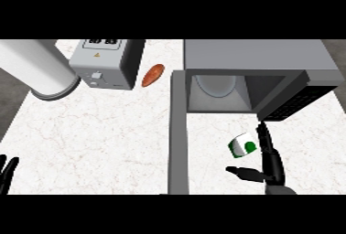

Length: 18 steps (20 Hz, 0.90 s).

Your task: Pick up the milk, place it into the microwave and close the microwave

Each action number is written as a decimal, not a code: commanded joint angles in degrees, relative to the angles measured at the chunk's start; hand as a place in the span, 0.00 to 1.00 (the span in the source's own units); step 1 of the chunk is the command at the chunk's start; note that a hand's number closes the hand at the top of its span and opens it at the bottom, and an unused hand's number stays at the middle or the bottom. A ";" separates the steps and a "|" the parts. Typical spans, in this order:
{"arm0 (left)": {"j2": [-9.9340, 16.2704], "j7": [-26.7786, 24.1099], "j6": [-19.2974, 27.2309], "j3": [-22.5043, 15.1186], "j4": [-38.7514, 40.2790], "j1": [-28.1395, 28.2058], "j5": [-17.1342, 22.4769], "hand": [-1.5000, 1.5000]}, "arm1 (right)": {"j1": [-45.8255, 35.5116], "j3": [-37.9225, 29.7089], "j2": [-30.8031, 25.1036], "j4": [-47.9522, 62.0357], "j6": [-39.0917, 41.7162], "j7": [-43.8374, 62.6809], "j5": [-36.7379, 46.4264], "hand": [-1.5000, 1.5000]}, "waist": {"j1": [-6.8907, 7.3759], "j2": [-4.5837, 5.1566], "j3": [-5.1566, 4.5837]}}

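The milk [242,145] is a small white and green carton lying tilted on the marble counter in front of the microwave [256,57]. The microwave stands open, its door [178,132] swung out to the left and a glass plate [216,85] showing inside. My right hand [270,160] is just right of the carton, fingers straight and pointing toward the microwave, thumb spread out below the carton. Its fingers reach the carton's right edge without curling round it. My left hand [7,173] rests open at the lower left edge, fingers up.
A grey toaster [105,61] stands at the back, with a brown bread roll [153,75] beside it. A large white cylinder [40,68] stands upright at the back left. The open door divides the counter [101,137] down the middle.
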 commanded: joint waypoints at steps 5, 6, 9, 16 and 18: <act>-0.10 -2.13 -1.65 1.75 4.05 -0.92 0.54 0.00 | -9.00 -5.09 -0.11 15.96 -0.17 -9.99 -0.83 0.00 | 0.27 0.12 0.04; 1.52 0.00 -2.51 3.85 0.75 -0.01 4.07 0.00 | -8.82 -6.01 -1.36 18.23 1.88 -12.67 -1.21 0.00 | 0.53 0.19 0.08; -0.10 0.55 -0.34 0.79 0.18 -1.25 0.51 0.00 | -8.74 -6.14 -1.84 17.86 6.19 -12.96 -2.12 0.00 | 0.36 0.21 0.09; -0.11 -3.11 -0.79 0.41 3.36 -1.25 -0.71 0.00 | -10.94 -7.32 0.09 15.99 13.17 -12.16 -5.15 1.00 | 0.46 0.18 0.08; -0.12 -0.46 -0.33 -0.32 0.67 0.57 0.35 0.00 | -8.02 -7.16 1.30 14.73 14.18 -14.82 -5.55 1.00 | 0.17 0.05 0.06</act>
